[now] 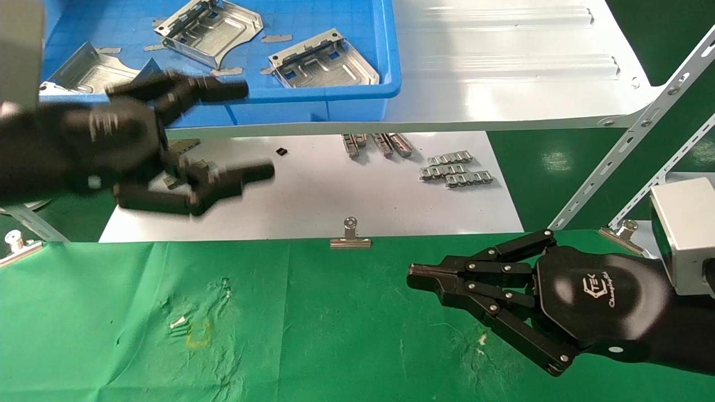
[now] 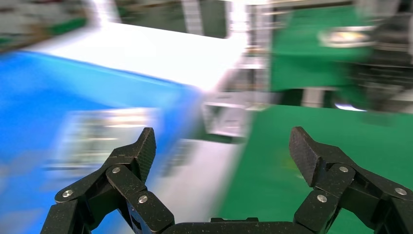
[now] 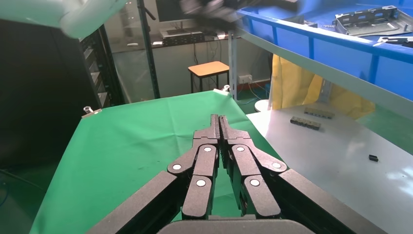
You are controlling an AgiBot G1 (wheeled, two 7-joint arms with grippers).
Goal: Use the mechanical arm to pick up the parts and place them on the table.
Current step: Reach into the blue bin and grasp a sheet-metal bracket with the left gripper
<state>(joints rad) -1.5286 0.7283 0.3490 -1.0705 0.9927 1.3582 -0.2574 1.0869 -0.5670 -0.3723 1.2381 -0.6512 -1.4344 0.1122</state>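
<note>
left pincer (image 1: 254,131) spread, aimed past tray parts (image 1: 324,60).

Workshop or factory test bench. White metal shelf (image 1: 503,84) on perforated steel struts (image 1: 642,145). Blue plastic bin (image 1: 335,95) holding stamped sheet-metal plates (image 1: 324,61). Small link strips (image 1: 455,170) on lower shelf. Green cloth over tabletop (image 1: 335,335), held by binder clips (image 1: 350,237). Behind: dark racking (image 3: 104,73), wooden stool (image 3: 209,70), bare floor.

Green-clothed table (image 1: 313,335), binder clips (image 1: 350,236)
</note>
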